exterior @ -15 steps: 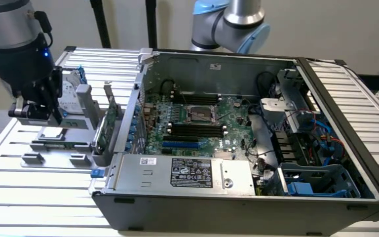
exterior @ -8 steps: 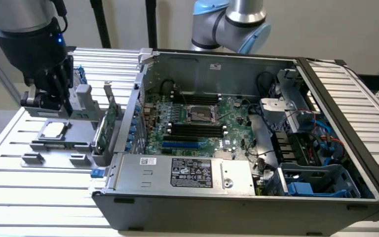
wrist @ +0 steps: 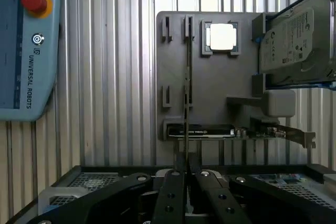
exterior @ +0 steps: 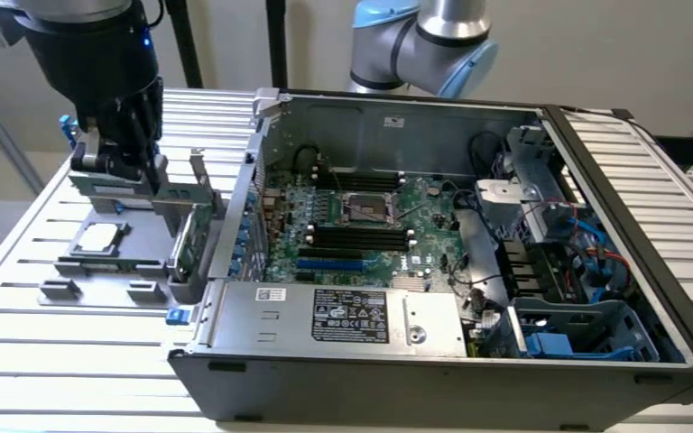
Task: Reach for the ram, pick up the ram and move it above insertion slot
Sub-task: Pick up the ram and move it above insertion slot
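The ram (wrist: pixel 187 56) is a thin stick seen edge-on, held above the grey fixture plate (wrist: pixel 210 85). My gripper (wrist: pixel 186 157) hangs well above this plate with its black fingers (wrist: pixel 173 192) drawn together and the ram between them; the ram's line runs toward their tips. In the exterior view my gripper (exterior: pixel 118 167) is at the upper left, over the far part of the fixture plate (exterior: pixel 51 293). The black memory slots (exterior: pixel 359 236) lie on the motherboard inside the open computer case.
On the fixture plate sit a processor chip (wrist: pixel 222 38), a silver hard drive (wrist: pixel 294 40) and a wider green expansion card (wrist: pixel 210 132) on edge. A blue teach pendant (wrist: pixel 26 45) lies on the slatted table. The case wall (exterior: pixel 244 225) rises between plate and motherboard.
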Controlling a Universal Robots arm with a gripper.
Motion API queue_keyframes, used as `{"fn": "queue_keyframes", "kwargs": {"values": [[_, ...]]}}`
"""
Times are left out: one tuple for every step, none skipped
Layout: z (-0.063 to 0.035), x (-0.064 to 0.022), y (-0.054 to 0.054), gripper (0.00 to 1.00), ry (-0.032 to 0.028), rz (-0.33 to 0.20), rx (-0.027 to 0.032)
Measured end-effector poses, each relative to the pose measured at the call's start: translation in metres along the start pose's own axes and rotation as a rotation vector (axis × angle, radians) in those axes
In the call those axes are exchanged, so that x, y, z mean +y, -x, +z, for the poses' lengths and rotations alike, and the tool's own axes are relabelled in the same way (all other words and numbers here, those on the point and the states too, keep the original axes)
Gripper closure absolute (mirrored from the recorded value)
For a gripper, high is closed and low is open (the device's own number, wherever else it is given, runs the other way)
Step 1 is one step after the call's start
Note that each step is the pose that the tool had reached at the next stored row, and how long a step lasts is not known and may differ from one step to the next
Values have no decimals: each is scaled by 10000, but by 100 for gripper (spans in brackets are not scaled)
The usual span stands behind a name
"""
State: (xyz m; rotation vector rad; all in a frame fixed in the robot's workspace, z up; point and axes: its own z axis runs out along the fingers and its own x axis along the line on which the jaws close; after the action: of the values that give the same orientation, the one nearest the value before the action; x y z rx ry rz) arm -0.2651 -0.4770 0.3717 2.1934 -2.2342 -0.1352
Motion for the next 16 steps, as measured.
{"fn": "queue_keyframes", "kwargs": {"values": [[-33, -41, 3, 87, 1, -1, -22], [-64, -82, 5, 87, 0, -4, -45], [-96, -123, 8, 87, 1, -6, -66], [-128, -164, 10, 87, 0, -9, -90], [-162, -209, 13, 87, 1, -12, -115], [-192, -250, 15, 87, 3, -12, -138], [-220, -290, 18, 87, 3, -15, -163], [-243, -331, 20, 87, 2, -19, -194], [-254, -374, 21, 87, 4, -25, -270], [-262, -421, 22, 87, 5, -29, -354], [-267, -465, 23, 87, 7, -33, -412], [-271, -510, 24, 87, 9, -37, -449], [-274, -555, 25, 87, 9, -39, -471], [-276, -600, 26, 87, 9, -39, -487], [-279, -644, 27, 87, 10, -39, -496], [-282, -689, 28, 87, 9, -40, -503]]}}
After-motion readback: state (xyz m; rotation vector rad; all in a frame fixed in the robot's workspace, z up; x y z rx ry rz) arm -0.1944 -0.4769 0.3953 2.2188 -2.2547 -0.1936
